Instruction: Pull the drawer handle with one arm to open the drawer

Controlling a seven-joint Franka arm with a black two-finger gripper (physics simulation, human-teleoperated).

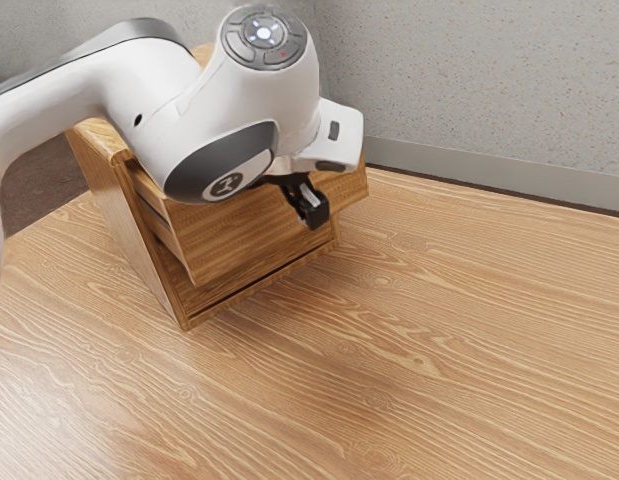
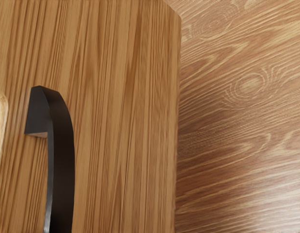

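Across the pale wood-grain table (image 1: 439,360) the white arm (image 1: 189,100) comes in from the exterior view's left and bends down over a small wooden cabinet (image 1: 124,200), which stands near the table's far edge, turned at an angle to the grey wall (image 1: 489,80). The drawer (image 1: 239,235) takes up most of the cabinet's face. It seems to stand a little way out from the body, with its side edge showing under the arm, though the arm hides too much to be sure. The black gripper (image 1: 311,205) sits right against the drawer front, toward its end on the exterior view's right. Whether the hand is closed or spread cannot be told. From the wrist view, the dark curved handle (image 2: 60,155) arches off the drawer's grained panel, close under the hand, with the table beyond the panel's edge.
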